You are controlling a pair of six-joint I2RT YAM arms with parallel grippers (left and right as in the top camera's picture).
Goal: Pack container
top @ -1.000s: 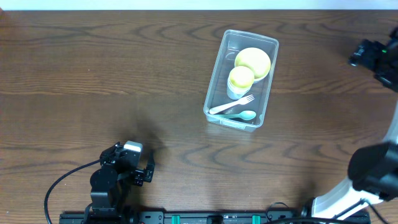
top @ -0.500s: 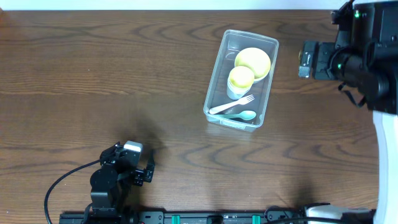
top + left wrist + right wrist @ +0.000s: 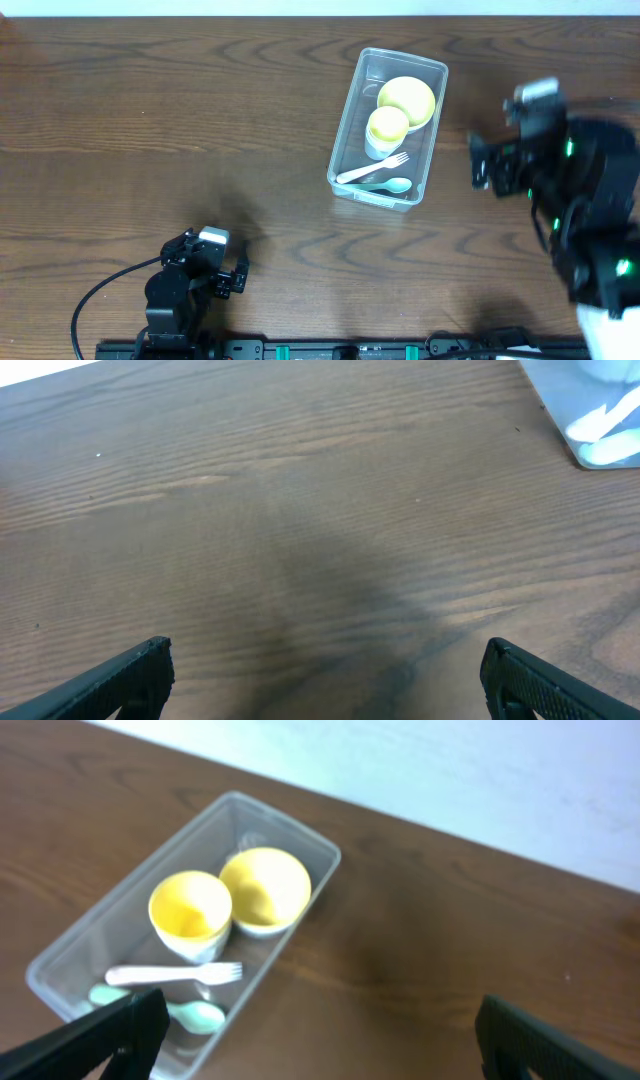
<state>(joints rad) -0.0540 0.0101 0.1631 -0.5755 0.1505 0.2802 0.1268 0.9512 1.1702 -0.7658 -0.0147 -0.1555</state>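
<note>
The container (image 3: 370,78) looks packed; carry the right fingers (image 3: 110,1035), spread and empty, wide of its 3 o'clock wall. The left fingers (image 3: 115,678), also apart, sit parked at 7 o'clock.

A dark wood-grain desk (image 3: 200,110) carried everything. A yellow bowl (image 3: 408,98) sat with a yellow cup (image 3: 387,128) just beside it at seven o'clock. A white fork (image 3: 372,170) lay at six o'clock from the cup, with a teal spoon (image 3: 395,185) just beside the fork at five o'clock.
</note>
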